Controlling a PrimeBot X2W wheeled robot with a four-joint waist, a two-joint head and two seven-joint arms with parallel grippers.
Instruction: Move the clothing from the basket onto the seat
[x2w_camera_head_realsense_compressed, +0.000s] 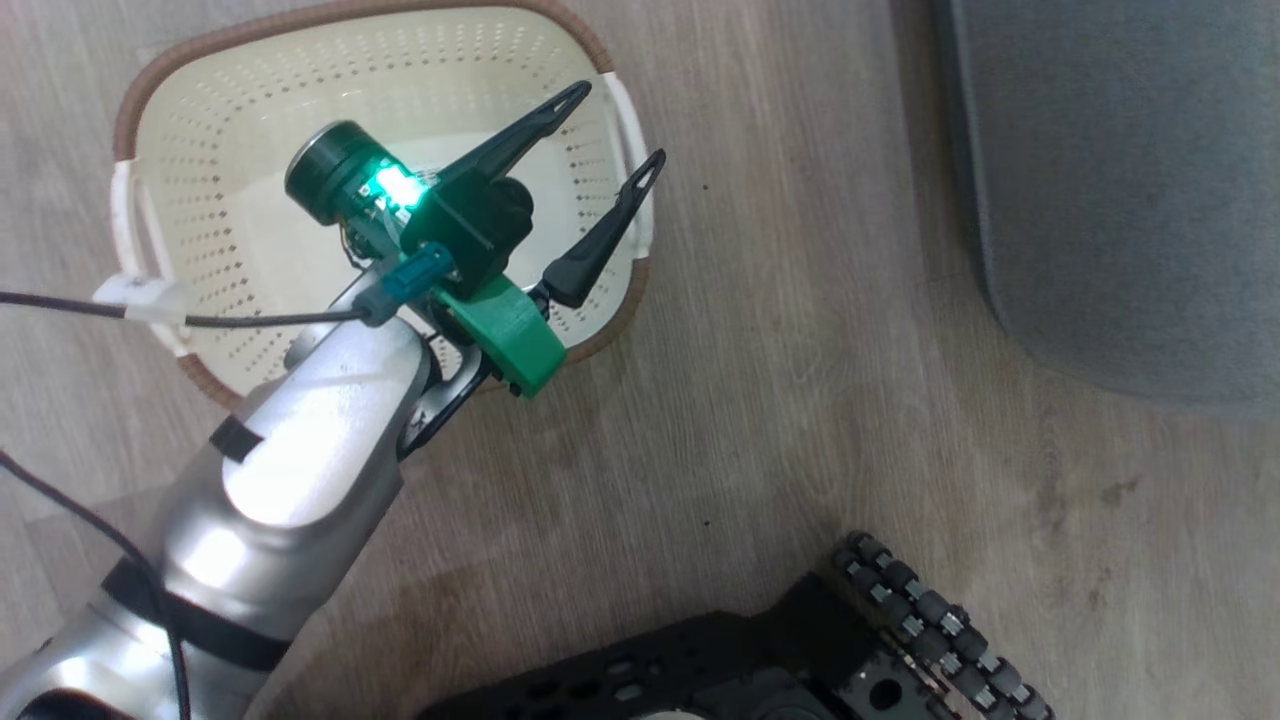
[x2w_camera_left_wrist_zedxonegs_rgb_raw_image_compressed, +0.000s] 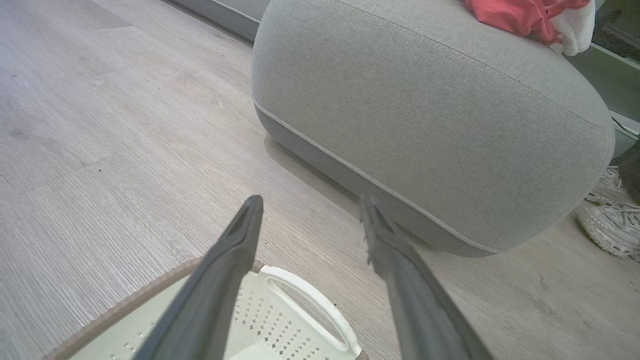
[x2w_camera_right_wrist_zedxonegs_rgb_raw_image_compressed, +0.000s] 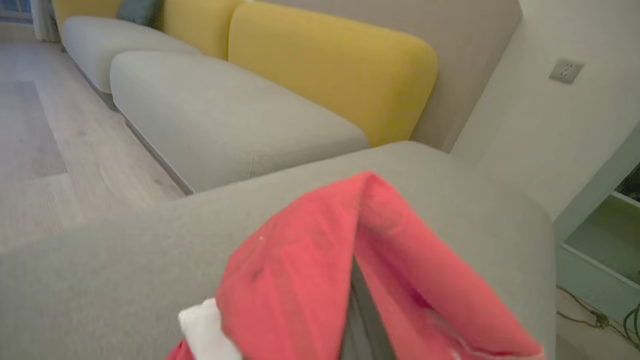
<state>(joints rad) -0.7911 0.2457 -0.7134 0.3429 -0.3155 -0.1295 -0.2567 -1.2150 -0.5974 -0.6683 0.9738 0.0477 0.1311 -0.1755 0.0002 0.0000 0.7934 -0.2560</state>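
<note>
Clothing (x2w_camera_right_wrist_zedxonegs_rgb_raw_image_compressed: 300, 260) in bright, plain red drapes in soft folds close before the right wrist camera, rising to a peak and falling away on both sides, with a small white label (x2w_camera_right_wrist_zedxonegs_rgb_raw_image_compressed: 200, 325) at its lower left edge. We see it hanging over the right gripper (x2w_camera_right_wrist_zedxonegs_rgb_raw_image_compressed: 360, 305), of which only a dark sliver of finger shows between the folds, and that gripper is closed. Beneath the cloth lies the broad grey-green seat (x2w_camera_right_wrist_zedxonegs_rgb_raw_image_compressed: 125, 260), its fabric matte and its edges rounded.

From the left wrist view we see red fabric (x2w_camera_left_wrist_zedxonegs_rgb_raw_image_compressed: 515, 15) bunched on top of the seat at its far side, a white piece beside it. We cannot tell whether this is the same garment.

In the head view the left gripper (x2w_camera_head_realsense_compressed: 618, 125) hovers above the basket (x2w_camera_head_realsense_compressed: 130, 110) with its two fingers spread wide and nothing between them. The basket is cream-white with perforated walls, a brown rim and white side handles, and stands on the wood-look floor (x2w_camera_head_realsense_compressed: 800, 400), well apart from the seat.
</note>
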